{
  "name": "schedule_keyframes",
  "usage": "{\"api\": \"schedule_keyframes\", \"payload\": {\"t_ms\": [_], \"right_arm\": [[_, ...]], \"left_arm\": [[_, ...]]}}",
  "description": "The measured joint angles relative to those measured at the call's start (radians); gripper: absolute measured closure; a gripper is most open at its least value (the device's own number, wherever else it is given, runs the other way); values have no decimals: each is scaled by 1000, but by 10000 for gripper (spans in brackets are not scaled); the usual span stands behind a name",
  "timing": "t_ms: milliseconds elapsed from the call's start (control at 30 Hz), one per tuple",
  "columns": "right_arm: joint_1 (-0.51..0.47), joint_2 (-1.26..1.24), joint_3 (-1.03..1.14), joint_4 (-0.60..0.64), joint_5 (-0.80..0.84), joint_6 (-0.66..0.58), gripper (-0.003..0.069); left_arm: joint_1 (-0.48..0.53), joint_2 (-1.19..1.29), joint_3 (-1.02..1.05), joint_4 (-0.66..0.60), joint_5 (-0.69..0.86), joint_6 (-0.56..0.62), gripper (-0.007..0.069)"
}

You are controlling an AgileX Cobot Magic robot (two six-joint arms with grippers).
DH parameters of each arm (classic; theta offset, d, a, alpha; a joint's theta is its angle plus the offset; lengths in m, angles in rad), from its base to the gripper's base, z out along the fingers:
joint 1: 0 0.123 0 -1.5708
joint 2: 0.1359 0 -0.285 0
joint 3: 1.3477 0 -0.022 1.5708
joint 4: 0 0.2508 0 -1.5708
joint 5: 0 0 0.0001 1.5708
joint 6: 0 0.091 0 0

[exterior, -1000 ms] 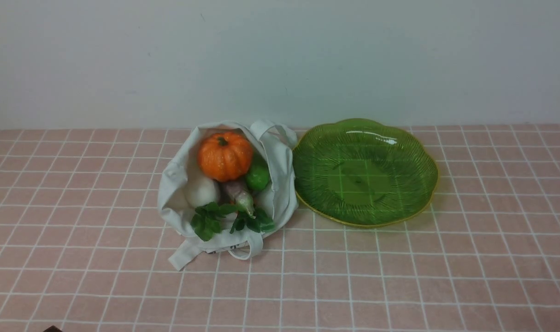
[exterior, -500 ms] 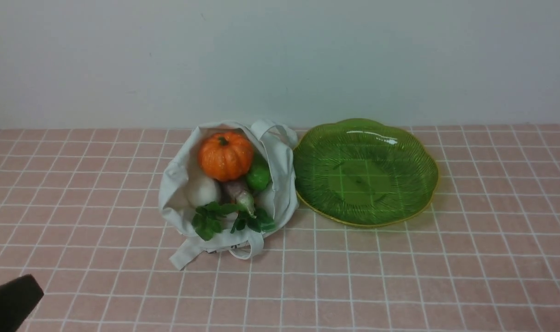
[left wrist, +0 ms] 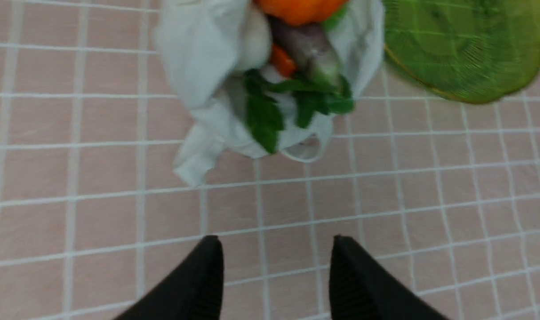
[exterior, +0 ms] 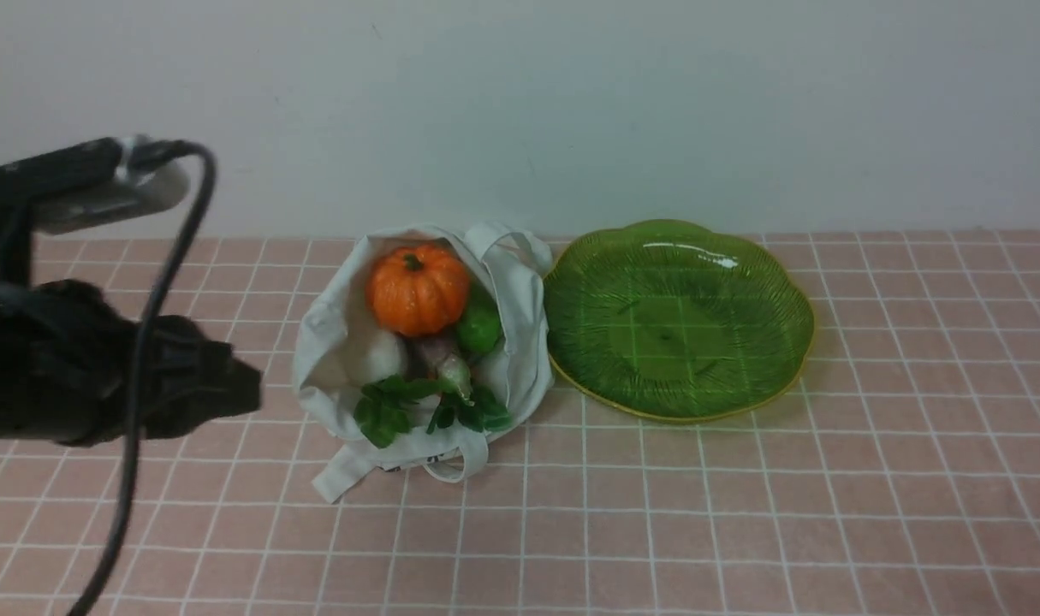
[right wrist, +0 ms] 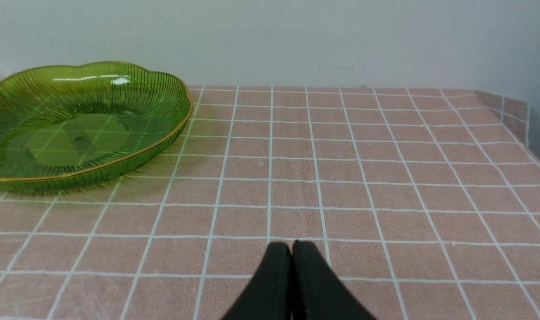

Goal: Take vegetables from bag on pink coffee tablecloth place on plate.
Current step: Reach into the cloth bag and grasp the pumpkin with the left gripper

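Progress nil: vegetables (exterior: 417, 295) all inside bag (exterior: 522, 334) on pink coffee tablecloth (exterior: 742, 513), plate (exterior: 746, 282) just beside it bare, left gripper (left wrist: 276, 242) spread wide and empty near bag, right gripper (right wrist: 291, 245) pressed closed on nothing, every transfer left to do.

Plain pale grey-white wall (exterior: 622, 103) fills the back, matte, with a few faint scuff marks (right wrist: 336, 68). Soft, even light, slightly dimmer toward the right.
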Motion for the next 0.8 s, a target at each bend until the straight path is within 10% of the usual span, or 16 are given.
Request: {"api": "schedule_keyframes", "payload": {"t_ms": [267, 800], "right_arm": [[0, 0, 0, 0, 0, 0, 673], [0, 0, 0, 0, 0, 0, 673]], "left_arm": [[-211, 327, -202, -26, -125, 71, 143], [-222, 617, -354, 272, -362, -116, 143]]}}
